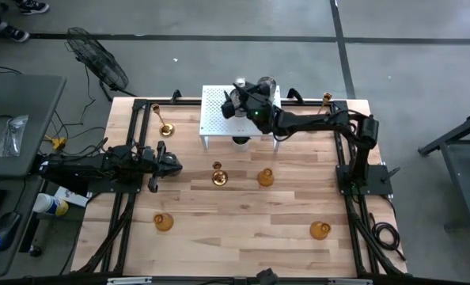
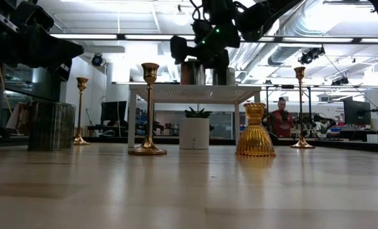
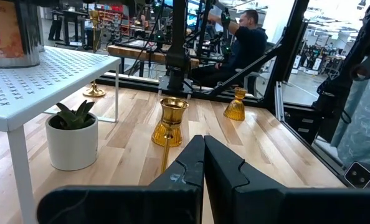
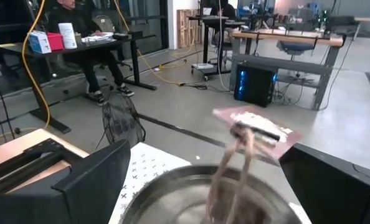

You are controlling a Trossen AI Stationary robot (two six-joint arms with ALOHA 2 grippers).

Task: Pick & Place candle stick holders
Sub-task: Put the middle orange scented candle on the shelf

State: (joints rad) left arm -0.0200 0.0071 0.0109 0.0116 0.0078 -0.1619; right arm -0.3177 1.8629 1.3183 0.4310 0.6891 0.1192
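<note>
My right gripper (image 4: pixel 205 163) is open, reaching level over the white rack (image 1: pixel 219 119). Its fingers stand on either side of the rim of a silvery-grey jar-like holder (image 4: pixel 172 205), which has a twine-tied tag (image 4: pixel 260 130). In the low view this jar (image 2: pixel 192 72) stands on the rack top under my right gripper (image 2: pixel 205 44). A second jar (image 1: pixel 267 82) stands beside it. Gold candlesticks (image 1: pixel 218 176) (image 1: pixel 165 129) (image 1: pixel 327 98) and amber holders (image 1: pixel 265 177) (image 1: pixel 163 222) (image 1: pixel 320 230) stand on their bases on the table. My left gripper (image 3: pixel 203 155) rests shut at the table's left side.
A small potted plant (image 1: pixel 240 141) stands under the rack. A dark metallic jar (image 2: pixel 51 126) sits at the left in the low view. Black frame rails (image 1: pixel 344 158) run along both table sides. Bare wood lies between the amber holders near the front edge. People sit beyond the table.
</note>
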